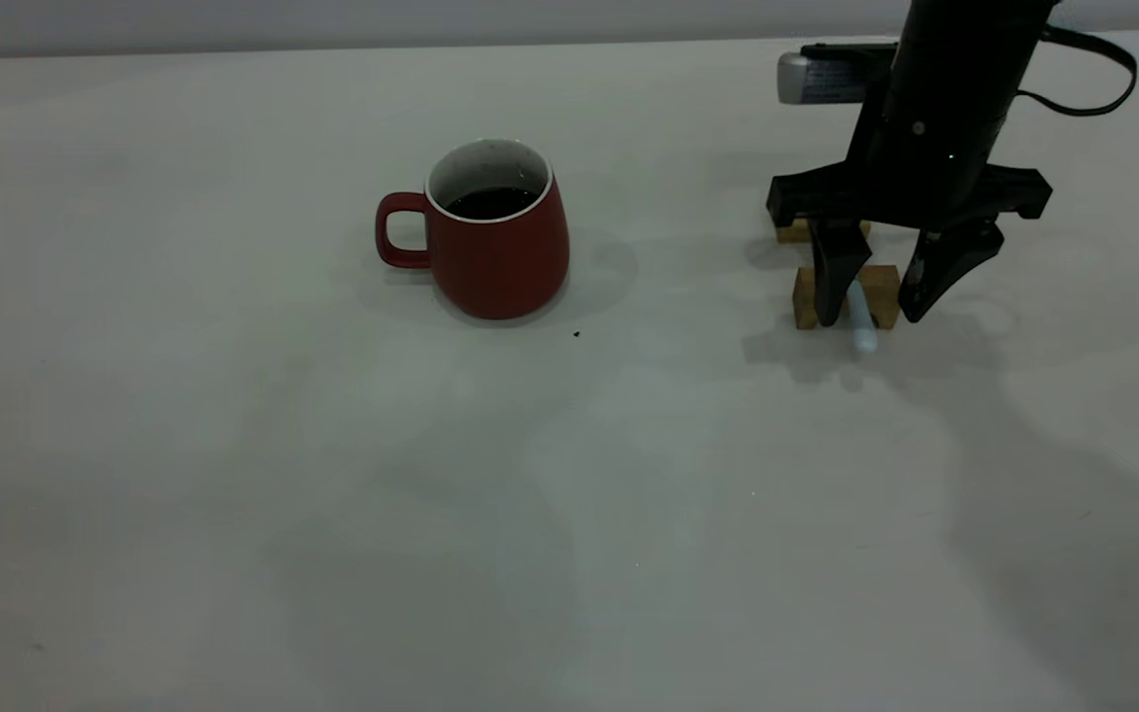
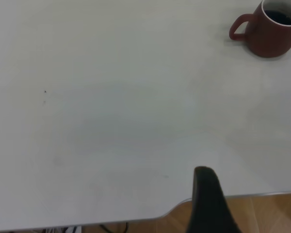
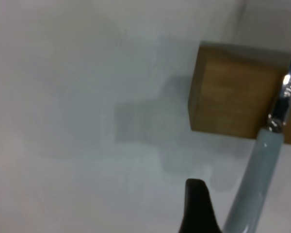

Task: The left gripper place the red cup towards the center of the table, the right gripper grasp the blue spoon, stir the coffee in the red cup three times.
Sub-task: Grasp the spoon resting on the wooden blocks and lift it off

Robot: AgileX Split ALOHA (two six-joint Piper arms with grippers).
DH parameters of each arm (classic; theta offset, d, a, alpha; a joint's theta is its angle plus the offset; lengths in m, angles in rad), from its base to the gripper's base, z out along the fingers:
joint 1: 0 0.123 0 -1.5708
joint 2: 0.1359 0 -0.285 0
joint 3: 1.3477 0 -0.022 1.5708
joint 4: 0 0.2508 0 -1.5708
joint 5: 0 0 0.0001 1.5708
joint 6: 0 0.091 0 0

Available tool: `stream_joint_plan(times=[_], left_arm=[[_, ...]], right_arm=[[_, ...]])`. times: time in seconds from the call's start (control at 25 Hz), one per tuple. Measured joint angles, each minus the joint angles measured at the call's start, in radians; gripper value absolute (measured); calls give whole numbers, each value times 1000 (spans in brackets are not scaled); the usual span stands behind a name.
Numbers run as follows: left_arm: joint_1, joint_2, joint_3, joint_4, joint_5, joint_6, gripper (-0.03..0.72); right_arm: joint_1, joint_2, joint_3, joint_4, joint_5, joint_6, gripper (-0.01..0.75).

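The red cup (image 1: 495, 237) stands upright near the middle of the table (image 1: 233, 445), its handle pointing left in the exterior view, with dark coffee (image 1: 490, 203) inside. The blue spoon (image 1: 862, 321) lies across a tan wooden block (image 1: 886, 295) at the right. My right gripper (image 1: 873, 316) hangs over it, open, one finger on each side of the pale handle (image 3: 259, 184). My left gripper (image 2: 254, 208) is out of the exterior view, far from the cup (image 2: 269, 36) at the table's edge. One black finger (image 2: 208, 199) shows, with nothing beside it.
A second tan block (image 1: 792, 232) lies behind the first, under the right arm. A small dark speck (image 1: 576, 334) sits on the table right of the cup. Wooden floor (image 2: 271, 213) shows past the table's rounded corner.
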Motion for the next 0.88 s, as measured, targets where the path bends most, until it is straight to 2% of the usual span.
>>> stream_joint_plan(times=[0.32,0.48,0.6,0.72,0.84,0.88], left_arm=[[0,0,0,0,0,0,521],[0,0,0,0,0,-1,521],[0,0,0,0,0,-1,521],[0,0,0,0,0,-1,521],[0,0,0,0,0,-1,521],[0,0,0,0,0,-1,521]], right_arm=[[0,58,-3,4,-24,0,561],[0,66,-3,4,-42,0,516],[0,66,-3,4,-46,0,431],[0,66,-5,4,-39,0,294],[0,66,-5,4,-32,1,120],[0,64,-5,4,-28,1,115]])
